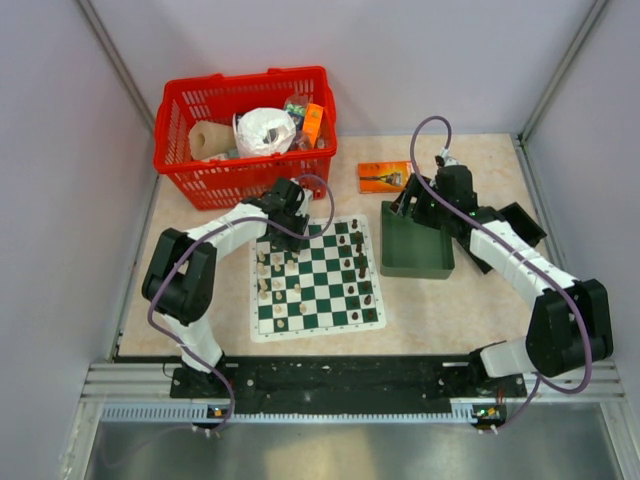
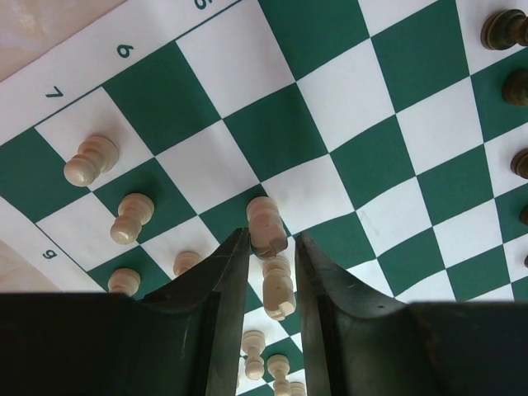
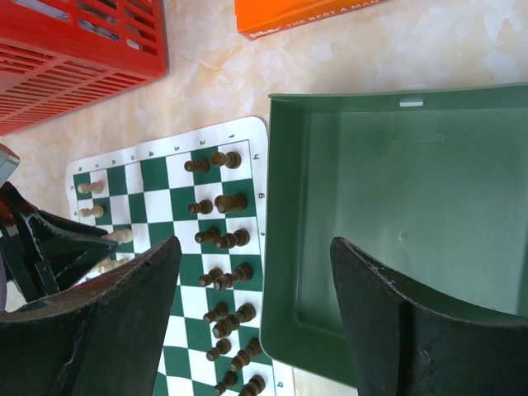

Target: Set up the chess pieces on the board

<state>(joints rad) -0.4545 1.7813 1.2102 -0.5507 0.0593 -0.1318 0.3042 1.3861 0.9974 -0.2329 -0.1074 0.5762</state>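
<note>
The board (image 1: 318,330) lies mid-table with cream chess pieces (image 1: 268,280) along its left side and dark ones (image 1: 358,265) along its right. My left gripper (image 1: 285,215) hangs over the board's far left corner. In the left wrist view its jaws (image 2: 272,235) stand narrowly apart around a cream piece (image 2: 266,224); the piece touches the left finger, with a slit at the right one. A second cream piece (image 2: 279,289) stands below between the fingers. My right gripper (image 1: 405,205) (image 3: 254,243) is open and empty above the tray's left wall.
A dark green tray (image 1: 415,250) (image 3: 396,206) sits right of the board. A red basket (image 1: 240,180) with packets stands at the back left. An orange box (image 1: 383,176) lies behind the tray. Dark pieces (image 3: 223,198) stand close to the tray wall.
</note>
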